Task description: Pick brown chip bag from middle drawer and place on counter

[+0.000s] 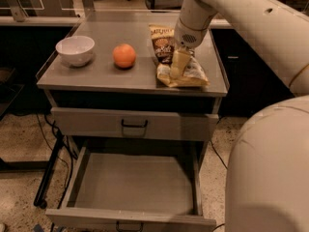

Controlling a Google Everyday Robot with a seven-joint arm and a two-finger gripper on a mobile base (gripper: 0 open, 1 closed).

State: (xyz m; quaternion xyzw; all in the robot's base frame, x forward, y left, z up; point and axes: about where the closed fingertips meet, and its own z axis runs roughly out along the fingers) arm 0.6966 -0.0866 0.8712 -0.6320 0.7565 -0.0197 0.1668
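Observation:
The brown chip bag (166,41) lies flat on the counter (96,74), at its right side, reaching from the middle down to the front edge. My gripper (177,65) hangs down from the white arm and sits right on the lower half of the bag, hiding part of it. The middle drawer (130,220) is pulled wide open below the cabinet, and I see nothing inside it.
An orange (124,55) and a white bowl (75,50) stand on the left half of the counter. The upper drawer front (133,123) is shut. My own white body fills the lower right. Chairs and desks stand behind the cabinet.

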